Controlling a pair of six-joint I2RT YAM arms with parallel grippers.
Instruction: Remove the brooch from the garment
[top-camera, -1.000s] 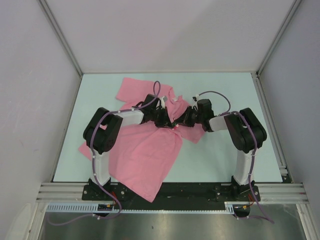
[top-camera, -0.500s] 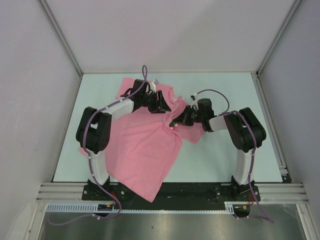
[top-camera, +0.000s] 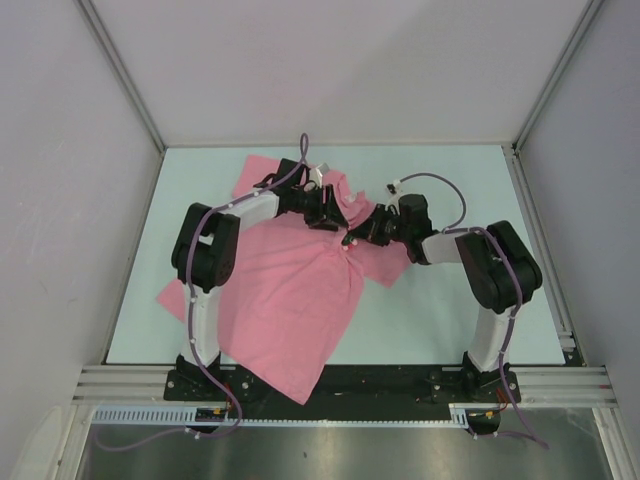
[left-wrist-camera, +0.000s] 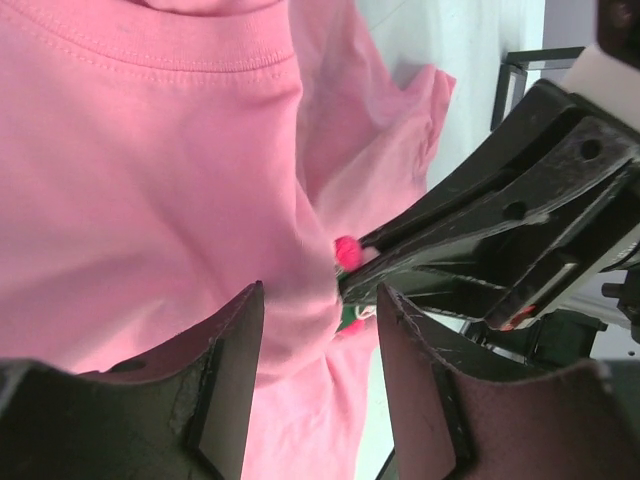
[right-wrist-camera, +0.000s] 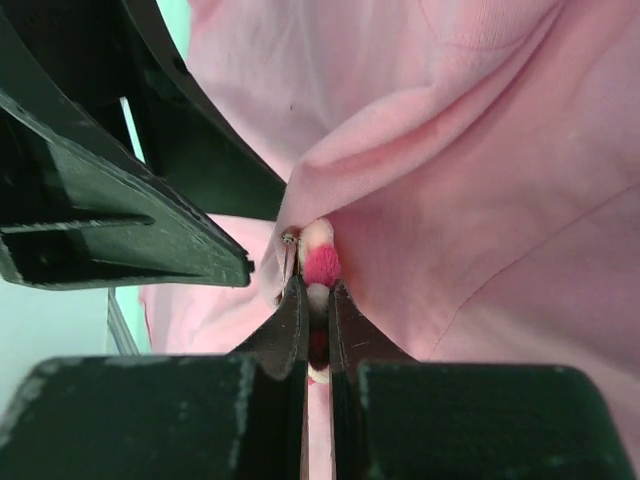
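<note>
The pink garment (top-camera: 290, 290) lies crumpled on the table, its collar toward the far side. In the right wrist view my right gripper (right-wrist-camera: 316, 285) is shut on the brooch (right-wrist-camera: 321, 264), a small red and white-pink flower still against a raised fold of the garment (right-wrist-camera: 480, 200). From above, the right gripper (top-camera: 353, 238) sits at the shirt's middle. My left gripper (top-camera: 326, 212) is just beside it, near the collar. In the left wrist view the left gripper (left-wrist-camera: 320, 300) is open over the pink cloth (left-wrist-camera: 150, 180). The brooch (left-wrist-camera: 347, 251) shows ahead of it, between the right fingers (left-wrist-camera: 450, 220).
The pale green table (top-camera: 450, 300) is walled by white panels at the back and sides, with aluminium posts at the corners. The garment's hem hangs over the near edge by the left arm's base (top-camera: 290, 385). The two grippers are very close together.
The left gripper drew back from the brooch toward the collar, then edged back closer to the right gripper. The right gripper stayed shut on the brooch, shifting slightly away from me.
</note>
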